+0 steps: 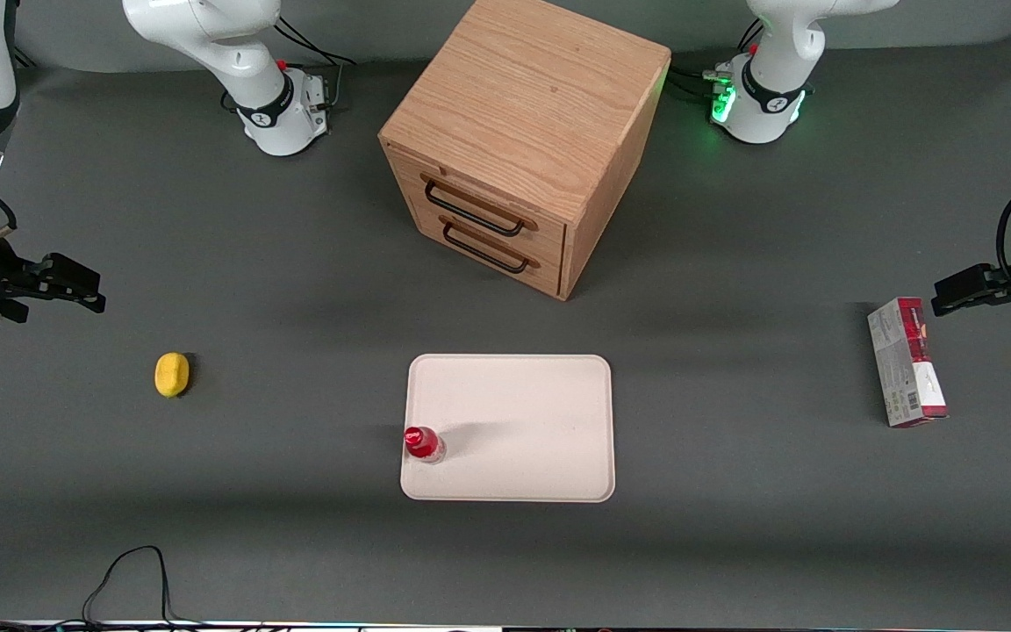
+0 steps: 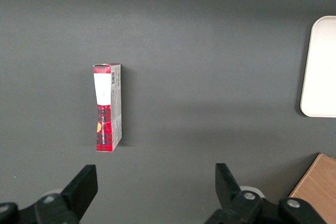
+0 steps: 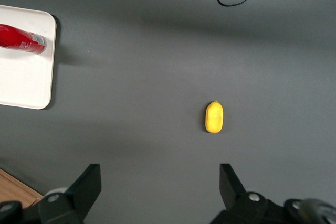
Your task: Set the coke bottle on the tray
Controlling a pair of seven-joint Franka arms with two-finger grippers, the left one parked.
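1. Coke bottle [image 1: 424,444] stands upright on the tray [image 1: 523,421], right at the tray's edge toward the working arm's end, in the corner region nearer the front camera. From my wrist camera I see only part of it [image 3: 21,39]; its cap end is cut off by the frame edge.
2. Lettering on the bottle I cannot read from any view.
3. Tray: cream-white, rounded corners, low rim, lying flat. The wrist cameras each catch only one corner or edge of it [image 3: 31,85].
4. My gripper [image 1: 62,283] hangs well apart from the bottle, out at the working arm's end of the table, holding nothing. Fingers [image 3: 86,184] are spread wide, with bare mat between them.
5. Lemon [image 1: 172,375] lies on the mat between gripper and tray, nearer the gripper; also plain in the wrist view [image 3: 214,117].
6. Wooden drawer cabinet [image 1: 523,140] sits farther from the front camera than the tray, turned at an angle, two dark handles on its front. Both drawers look shut.
7. Red-and-grey carton [image 1: 907,362] lies flat toward the parked arm's end.
8. Surface: dark grey mat [image 1: 295,544], soft shadows. A black cable [image 1: 132,575] loops in at the edge nearest the front camera; its ends run out of frame.
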